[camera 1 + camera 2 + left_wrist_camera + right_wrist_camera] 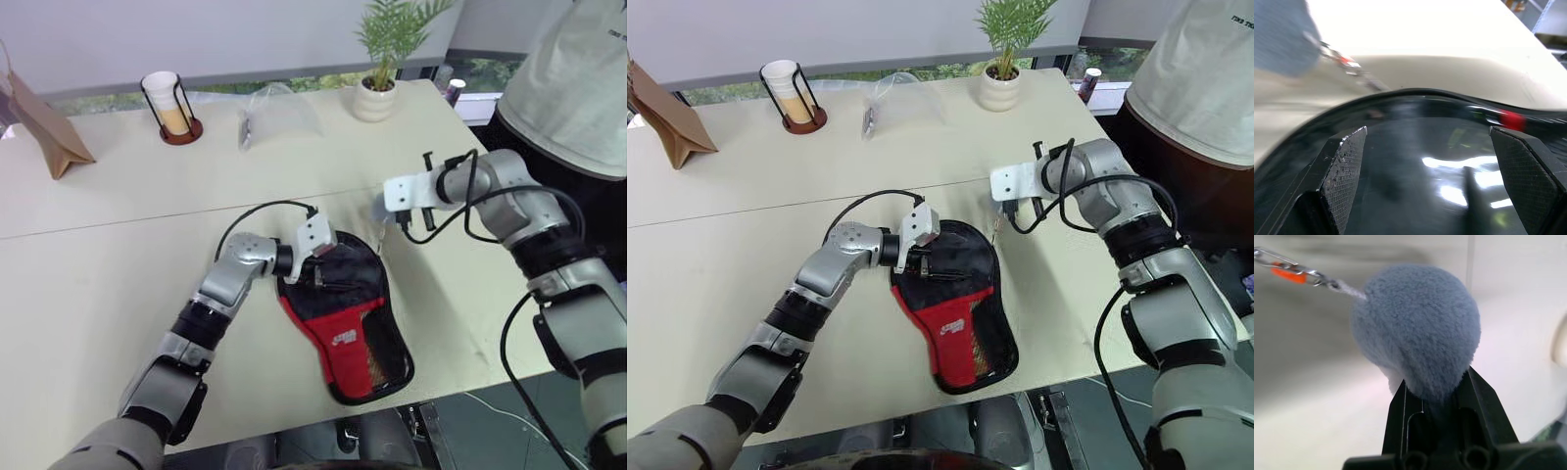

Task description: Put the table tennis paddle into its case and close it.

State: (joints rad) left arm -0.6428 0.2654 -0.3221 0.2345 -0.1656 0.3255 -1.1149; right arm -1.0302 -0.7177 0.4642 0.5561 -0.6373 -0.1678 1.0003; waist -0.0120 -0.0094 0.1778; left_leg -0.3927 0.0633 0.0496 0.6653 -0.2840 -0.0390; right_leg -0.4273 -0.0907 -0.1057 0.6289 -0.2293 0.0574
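- Case [345,328] — black with a red panel, flat on the table [108,264] near its front edge, the paddle's wooden handle [376,370] showing through the mesh.
- Left gripper [315,262] — fingers [1344,171] spread wide over the case's round end.
- Right gripper [388,210] — raised above the table, pinching a fluffy blue pompom [1418,328] on a small chain [1288,270].

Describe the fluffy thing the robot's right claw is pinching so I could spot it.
Start at the cream table and find the black and red paddle case near its front edge. Just past the case's round end, the right gripper is shut on a grey-blue plush pom-pom. A short metal chain with an orange tag hangs from it; nothing else there is furry.
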